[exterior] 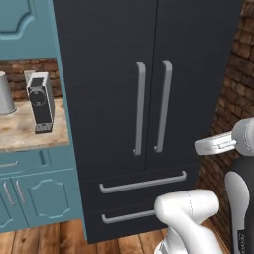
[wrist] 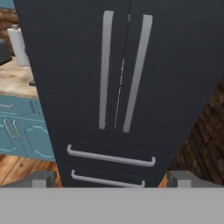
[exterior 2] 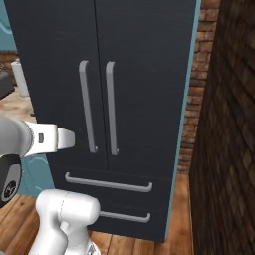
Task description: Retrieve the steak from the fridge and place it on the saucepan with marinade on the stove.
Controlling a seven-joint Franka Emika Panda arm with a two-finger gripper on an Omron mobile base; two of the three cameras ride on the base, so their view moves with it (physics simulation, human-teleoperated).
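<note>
**A:** Start with the jaws. How do they stand?

**B:** In the hand view the gripper [wrist: 112, 178] shows two grey fingertips [wrist: 40, 178] set far apart at the bottom corners, with nothing between them. So it is spread wide and holds nothing.

**A:** What is it pointed at?

**B:** The fridge [wrist: 78, 65], some way off and not touching. Both doors are closed, and the two long silver handles sit side by side at the centre seam: the left door handle [wrist: 104, 70] and the right door handle [wrist: 136, 72]. Below them are two drawers, each with a horizontal pull.

**A:** Why would the hand be held back and open like that?

**B:** My guess is that it is lining up on a handle before reaching in. Wide jaws would let a finger pass either side of the bar, and the handles hang nearly centred in the hand view.

**A:** And the steak?

**B:** Hidden. By the task it should be inside the fridge behind those closed doors, so opening one is the step in hand. Saucepan and stove I cannot place from here.

**A:** Anything around the fridge?

**B:** To its left, a teal cabinet [exterior: 34, 188] with a wooden counter [exterior: 20, 130], carrying a dark appliance [exterior: 40, 101]. To the right, a brick wall [exterior 2: 224, 124] close beside the right door, which may limit how far that door swings.
</note>
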